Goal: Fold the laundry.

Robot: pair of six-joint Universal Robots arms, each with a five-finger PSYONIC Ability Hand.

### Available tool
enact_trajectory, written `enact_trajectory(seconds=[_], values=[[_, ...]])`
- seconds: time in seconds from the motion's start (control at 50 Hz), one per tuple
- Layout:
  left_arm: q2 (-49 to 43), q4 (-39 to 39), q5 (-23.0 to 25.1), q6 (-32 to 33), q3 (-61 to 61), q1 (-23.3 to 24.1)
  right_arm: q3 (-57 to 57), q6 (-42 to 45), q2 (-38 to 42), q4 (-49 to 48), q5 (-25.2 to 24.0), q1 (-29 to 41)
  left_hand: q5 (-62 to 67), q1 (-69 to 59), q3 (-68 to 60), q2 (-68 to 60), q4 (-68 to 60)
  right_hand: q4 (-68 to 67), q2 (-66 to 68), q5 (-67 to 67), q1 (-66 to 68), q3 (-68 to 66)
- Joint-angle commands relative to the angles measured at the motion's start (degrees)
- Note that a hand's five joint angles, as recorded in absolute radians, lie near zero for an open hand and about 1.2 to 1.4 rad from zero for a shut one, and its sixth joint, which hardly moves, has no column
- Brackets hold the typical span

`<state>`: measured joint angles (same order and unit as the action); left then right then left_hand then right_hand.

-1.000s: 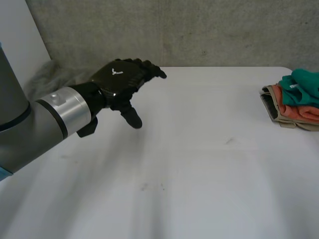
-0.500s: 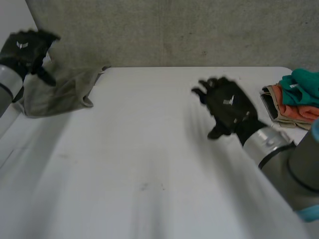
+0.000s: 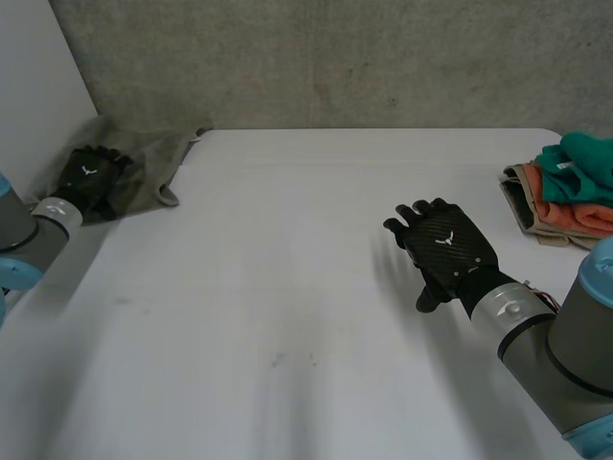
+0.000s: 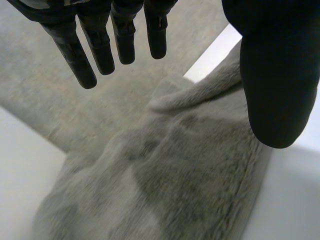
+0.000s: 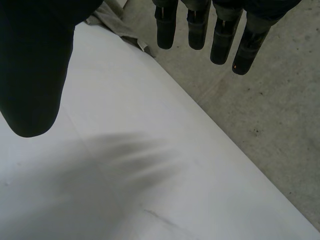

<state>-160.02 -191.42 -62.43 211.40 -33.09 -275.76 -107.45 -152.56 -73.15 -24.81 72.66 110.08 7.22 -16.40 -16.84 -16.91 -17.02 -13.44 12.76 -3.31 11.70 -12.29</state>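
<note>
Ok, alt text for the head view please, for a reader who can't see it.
The left robot hand, fingers open, is over a crumpled grey cloth at the far left corner of a white table. The right robot hand hovers open above the table, and a pile of folded clothes sits at its right edge.

Left hand (image 3: 88, 178) reaches far out to its side, fingers (image 4: 75, 50) straight, thumb (image 4: 275, 75) apart. Right hand (image 3: 442, 249) hovers palm-down, fingers spread.

Lab-like test room, bare concrete wall (image 3: 335, 57), plain white table (image 3: 287, 287)
</note>
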Motion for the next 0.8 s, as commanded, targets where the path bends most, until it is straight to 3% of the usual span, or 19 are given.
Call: enact_trajectory(seconds=[0.02,0.3,0.5,0.6,0.8], values=[[-2.5,-1.9,5.3,-0.1,2.5,2.4,0.0,0.1,0.5,-0.3,-0.1,-1.1,4.9,-5.7,-5.3,-5.2,-5.1,3.4,-2.8,3.3,-1.7,2.3],[-7.0,-4.5,8.0,0.2,8.6,4.7,0.0,0.3,1.7,-0.4,-0.1,-1.3,10.0,-10.8,-10.4,-10.3,-10.2,3.4,-2.8,3.3,-1.7,2.3],[-8.7,-4.7,9.3,1.7,11.4,4.9,0.0,1.6,1.9,-0.2,-0.1,-1.3,27.1,-27.9,-27.5,-27.4,-27.3,3.4,-2.8,3.3,-1.7,2.3],[-9.5,-4.7,12.1,5.2,11.7,4.9,0.0,2.6,1.9,-0.1,-0.1,-1.4,37.7,-38.5,-38.1,-38.0,-37.9,3.4,-2.8,3.3,-1.7,2.3],[-11.6,-4.9,12.5,7.8,14.5,4.9,0.0,2.9,2.2,0.1,-0.1,-1.3,36.7,-37.5,-37.1,-37.0,-36.9,3.4,-2.8,3.3,-1.7,2.3]])
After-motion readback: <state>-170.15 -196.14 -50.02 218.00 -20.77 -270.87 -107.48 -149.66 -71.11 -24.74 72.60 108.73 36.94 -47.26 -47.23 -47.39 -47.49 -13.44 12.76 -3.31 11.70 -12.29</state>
